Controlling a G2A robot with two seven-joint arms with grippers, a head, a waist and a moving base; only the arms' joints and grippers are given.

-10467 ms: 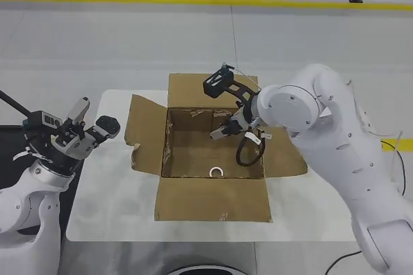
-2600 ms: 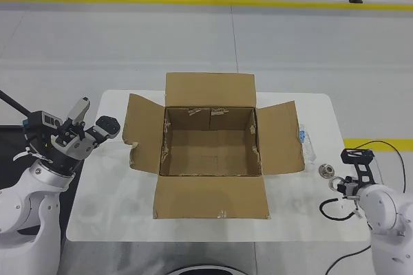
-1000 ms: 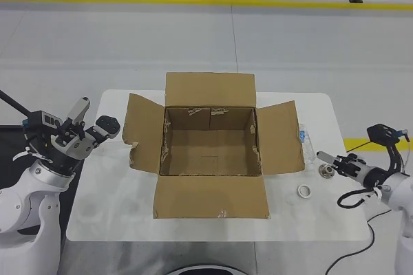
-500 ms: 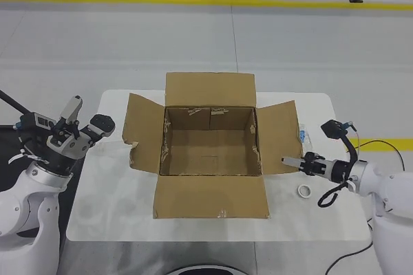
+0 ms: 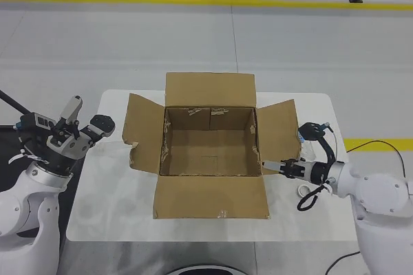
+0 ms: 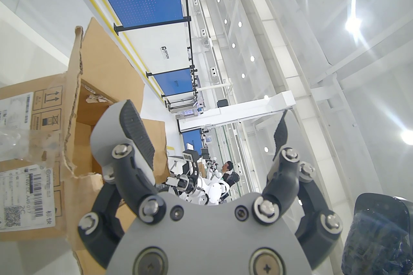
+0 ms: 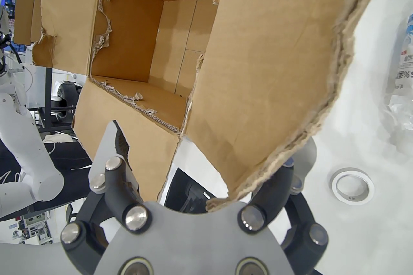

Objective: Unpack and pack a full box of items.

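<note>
The open cardboard box stands in the middle of the white table, all flaps spread, with nothing inside it. My right gripper is at the near corner of the box's right flap. In the right wrist view this gripper is open and the flap's torn corner lies between its fingers, hiding one of them. My left gripper hangs open beyond the table's left edge, holding nothing. The box shows beside it.
A clear plastic bottle lies on the table right of the right flap. A white tape ring rests on the table close to my right gripper. Bare table lies in front of the box and to its left.
My right arm has swung left from the table's right edge to the box's right flap. The tape ring, once in the box, now lies on the table. The left arm shifted slightly.
</note>
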